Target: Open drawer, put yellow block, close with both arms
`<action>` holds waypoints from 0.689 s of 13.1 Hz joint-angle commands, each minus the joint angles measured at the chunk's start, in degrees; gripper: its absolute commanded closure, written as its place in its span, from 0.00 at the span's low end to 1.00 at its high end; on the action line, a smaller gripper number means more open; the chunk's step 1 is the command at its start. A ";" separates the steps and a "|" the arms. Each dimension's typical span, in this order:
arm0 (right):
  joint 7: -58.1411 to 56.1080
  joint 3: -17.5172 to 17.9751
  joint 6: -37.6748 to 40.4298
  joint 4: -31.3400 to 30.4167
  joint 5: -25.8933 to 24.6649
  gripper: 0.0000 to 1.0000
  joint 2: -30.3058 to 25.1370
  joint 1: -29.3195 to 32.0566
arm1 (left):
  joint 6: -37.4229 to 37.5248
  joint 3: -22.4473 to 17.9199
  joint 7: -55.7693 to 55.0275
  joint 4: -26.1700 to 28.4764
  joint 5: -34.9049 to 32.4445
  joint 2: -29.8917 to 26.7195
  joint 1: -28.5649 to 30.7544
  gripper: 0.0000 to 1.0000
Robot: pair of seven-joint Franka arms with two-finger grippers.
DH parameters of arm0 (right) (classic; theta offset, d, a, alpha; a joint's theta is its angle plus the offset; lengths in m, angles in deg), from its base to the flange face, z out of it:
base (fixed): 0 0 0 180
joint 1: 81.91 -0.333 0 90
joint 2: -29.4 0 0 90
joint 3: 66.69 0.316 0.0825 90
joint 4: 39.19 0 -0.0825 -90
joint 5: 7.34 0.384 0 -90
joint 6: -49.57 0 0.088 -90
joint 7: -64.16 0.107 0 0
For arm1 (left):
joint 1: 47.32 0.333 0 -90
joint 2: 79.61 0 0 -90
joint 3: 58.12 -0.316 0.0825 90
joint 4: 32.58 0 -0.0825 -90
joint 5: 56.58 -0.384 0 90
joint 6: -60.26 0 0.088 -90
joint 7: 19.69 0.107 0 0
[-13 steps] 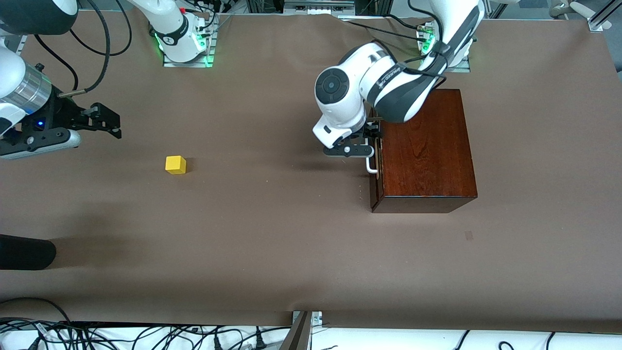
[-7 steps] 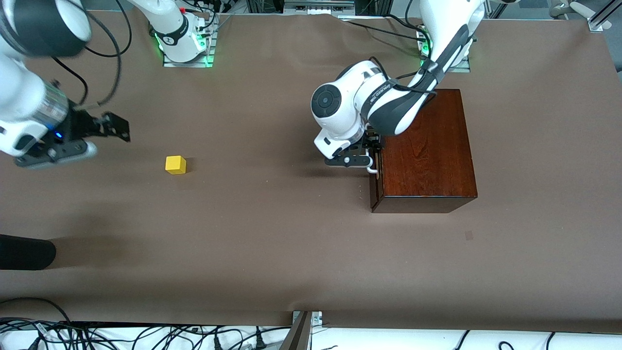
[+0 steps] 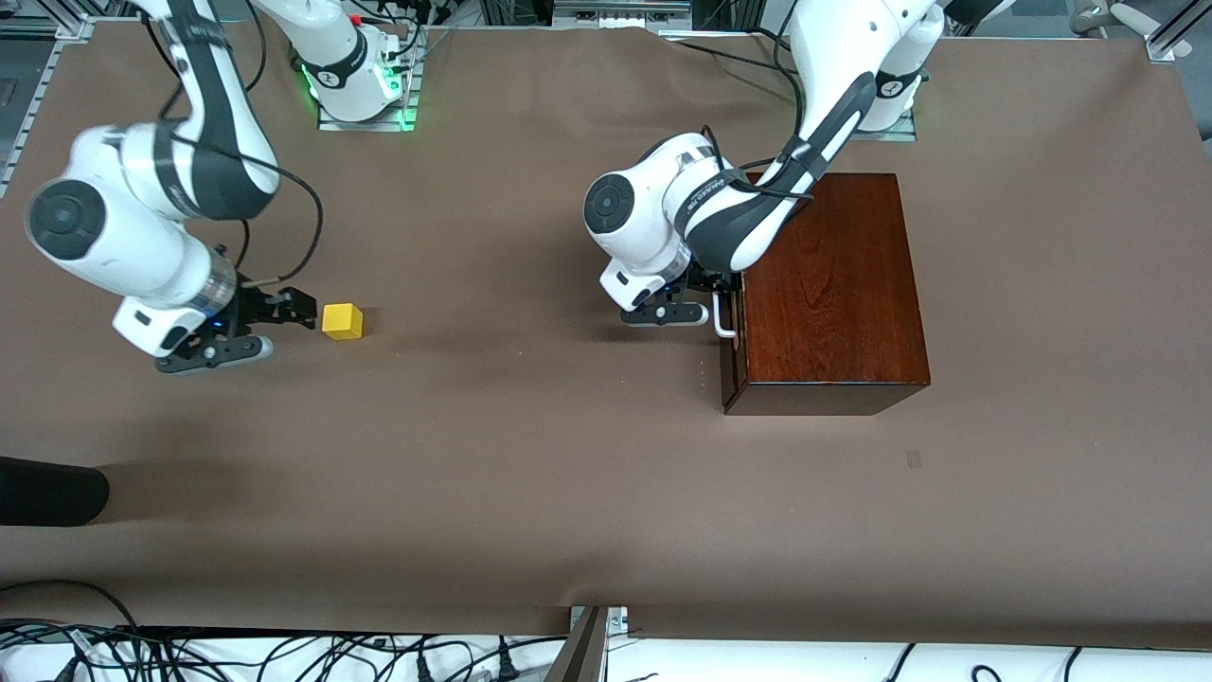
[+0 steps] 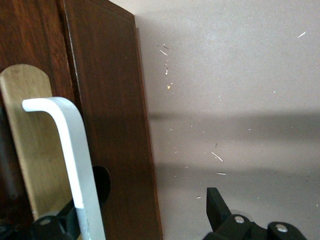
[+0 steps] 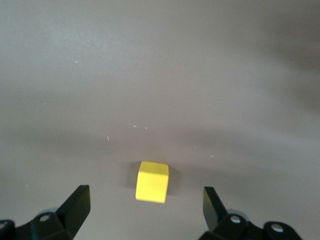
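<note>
Front view: tabletop (image 3: 530,474) carries the dark box (image 3: 828,284), drawer (image 4: 107,125) shut. Left gripper (image 3: 705,305) is at the box's handle (image 4: 67,165), fingers (image 4: 217,207) apart astride it, set to pull. Yellow block (image 3: 342,321) lies well apart from the box, toward the right arm's end; right gripper (image 5: 145,210) has fingers apart, lined up to pick.

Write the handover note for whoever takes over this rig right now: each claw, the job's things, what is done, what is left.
Left claw: open, its fingers either side of the white handle of the drawer; no grip yet.
Right claw: open, still coming down over the table beside the yellow block, the block ahead of its fingers, not touched.
Drawer: shut in the wooden box at the left arm's end.
Done: left claw in place.
Left: pull the drawer open, pick up the block, drop it in, push the drawer shut with both arms.
</note>
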 commanded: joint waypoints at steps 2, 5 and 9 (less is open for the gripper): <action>0.12 0.23 -10.11 -6.96 2.34 0.00 2.77 0.58 | -3.76 0.05 -1.75 -0.98 -0.60 0.19 -2.19 0.00; 0.30 0.32 -20.83 -13.10 2.43 0.00 5.16 0.58 | -8.50 0.13 -1.84 -1.33 -0.24 0.80 -2.82 0.00; 1.70 0.32 -23.76 -17.96 2.52 0.00 5.16 0.58 | -13.44 0.13 -5.09 -3.95 1.87 4.30 -5.27 0.00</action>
